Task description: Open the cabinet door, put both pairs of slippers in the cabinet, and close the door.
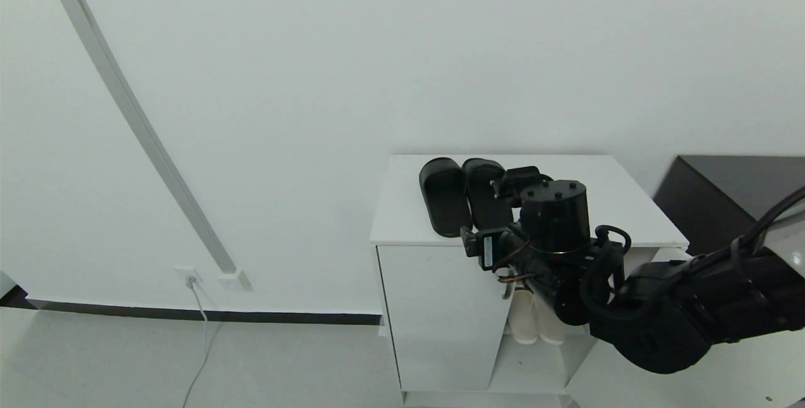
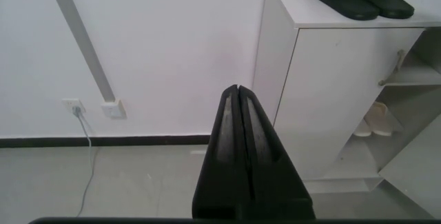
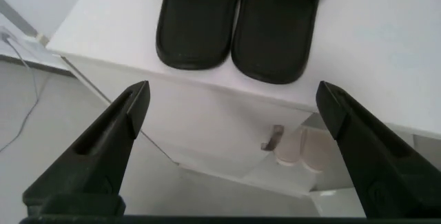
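The black slippers (image 1: 465, 197) lie side by side on the front-left part of the white cabinet (image 1: 440, 314) top. Their long axes run front to back, heels at the front edge and toes toward the wall. The right claw (image 3: 232, 89) hovers just in front of those heels, above the cabinet's front edge, with its jaws spread wide and nothing between them. The right side of the cabinet is open, and the white slippers (image 1: 536, 323) sit together on a shelf inside, ends facing outward. The left claw (image 2: 238, 93) is pressed closed on nothing, well apart to the cabinet's left.
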